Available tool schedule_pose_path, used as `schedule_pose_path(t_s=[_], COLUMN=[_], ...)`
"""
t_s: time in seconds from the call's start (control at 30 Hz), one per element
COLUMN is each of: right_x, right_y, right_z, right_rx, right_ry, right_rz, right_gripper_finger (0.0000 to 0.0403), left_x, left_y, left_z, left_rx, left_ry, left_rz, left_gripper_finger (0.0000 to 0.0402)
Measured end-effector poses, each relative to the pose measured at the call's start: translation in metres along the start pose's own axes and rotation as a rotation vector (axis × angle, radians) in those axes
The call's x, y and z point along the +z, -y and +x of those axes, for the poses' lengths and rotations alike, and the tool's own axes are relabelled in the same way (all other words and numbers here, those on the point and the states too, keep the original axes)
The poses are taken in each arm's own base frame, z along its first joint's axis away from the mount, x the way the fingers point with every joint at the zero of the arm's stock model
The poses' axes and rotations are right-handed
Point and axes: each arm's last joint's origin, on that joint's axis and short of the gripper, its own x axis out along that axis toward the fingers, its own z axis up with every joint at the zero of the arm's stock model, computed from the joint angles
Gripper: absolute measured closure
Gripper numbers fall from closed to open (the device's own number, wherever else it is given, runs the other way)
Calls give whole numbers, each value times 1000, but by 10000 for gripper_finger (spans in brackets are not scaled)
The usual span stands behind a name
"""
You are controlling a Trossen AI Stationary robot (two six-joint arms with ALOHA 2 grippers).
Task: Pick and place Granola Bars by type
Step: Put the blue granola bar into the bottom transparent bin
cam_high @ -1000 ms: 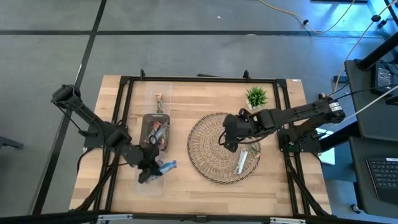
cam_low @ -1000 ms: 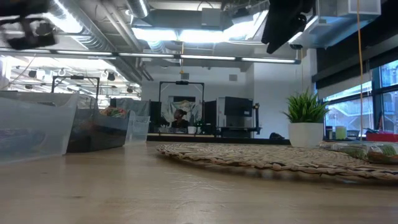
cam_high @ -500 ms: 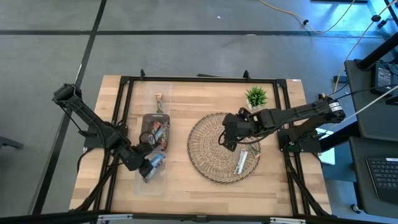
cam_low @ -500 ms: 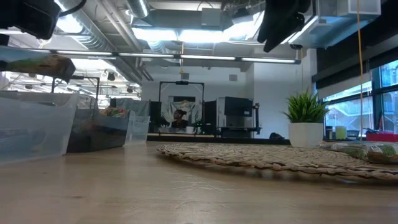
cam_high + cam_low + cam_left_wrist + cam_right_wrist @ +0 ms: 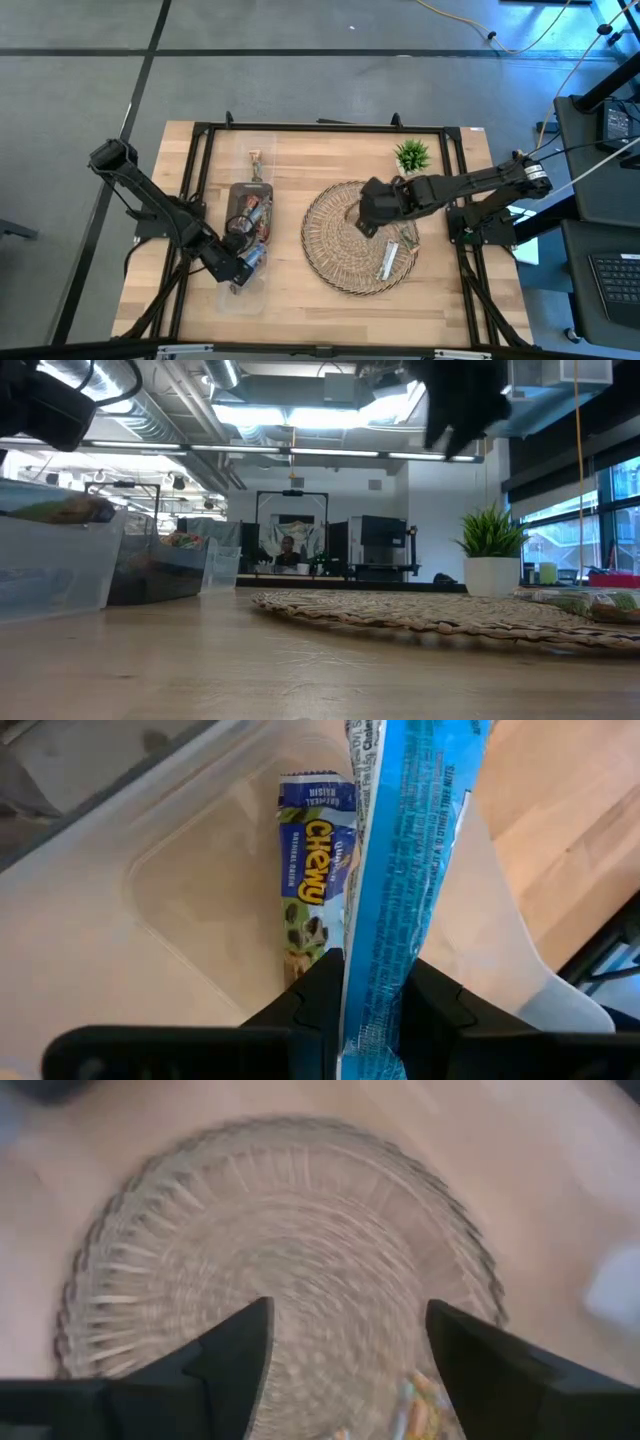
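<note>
Lengthwise from left gripper [image 5: 372, 1010], blue bar [image 5: 410, 860]

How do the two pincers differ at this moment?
The left pincer is shut on a blue granola bar over a clear bin; the right pincer is open and empty. The left one is at the bins; the right hangs over the woven mat. Both are above the table.

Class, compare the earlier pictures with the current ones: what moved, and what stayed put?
The left gripper, shut on a blue bar, drew back over the clear bin, where a Chewy bar lies. The right gripper, open, shifted slightly over the woven mat. The plant stayed.
</note>
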Motion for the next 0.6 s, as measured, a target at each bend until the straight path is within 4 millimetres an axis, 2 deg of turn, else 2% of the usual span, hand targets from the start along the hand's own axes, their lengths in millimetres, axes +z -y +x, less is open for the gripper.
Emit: schedule_pose_path(t_s=[0.2,0.37,0.6], right_x=[-9,-23,-55], right_y=[19,24,36], right_z=[11,31,65], right_rx=[-201,-206,-245], right_ry=[-142,-235,-355], right_rz=[68,68,42], right_gripper_finger=[140,140,140], left_x=[-1,-1,-1], left_y=[1,1,3], left_z=[6,7,7], left_rx=[14,14,-5], left_ry=[1,-1,5], left_rz=[0,-2,-4], left_gripper_finger=[334,334,321])
